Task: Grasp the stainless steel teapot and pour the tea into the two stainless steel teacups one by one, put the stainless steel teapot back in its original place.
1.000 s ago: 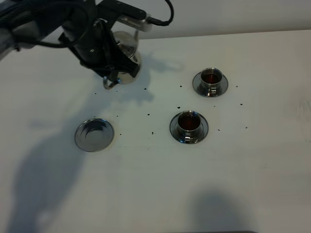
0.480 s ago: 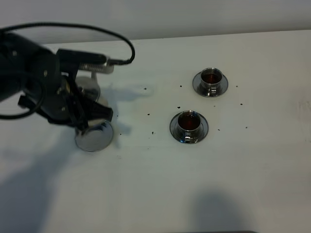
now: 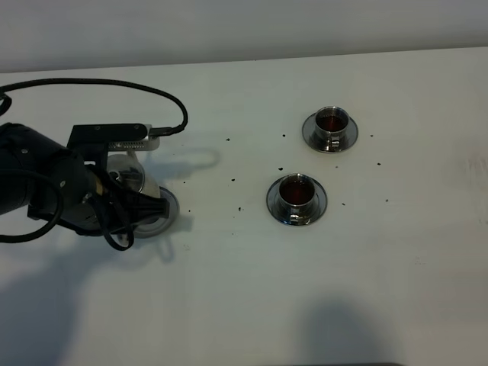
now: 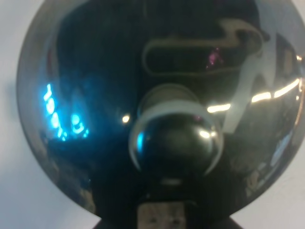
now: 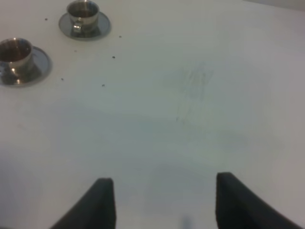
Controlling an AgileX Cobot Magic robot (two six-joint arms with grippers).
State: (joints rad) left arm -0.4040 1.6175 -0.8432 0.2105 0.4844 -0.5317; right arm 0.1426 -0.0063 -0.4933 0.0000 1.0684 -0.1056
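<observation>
teapot (image 4: 162, 119) mostly hidden behind left arm (image 3: 53, 191), left jaws clenched on it, right jaws spread, saucer (image 3: 164, 217) half covered

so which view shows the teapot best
The left wrist view: the teapot's domed lid and knob fill the picture, very close. In the high view the teapot is mostly hidden behind the left arm. The right wrist view misses it.

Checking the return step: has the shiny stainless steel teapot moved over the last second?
Yes. The shiny stainless steel teapot came from the table's far edge toward the camera and now sits over the flat round steel saucer.
</observation>
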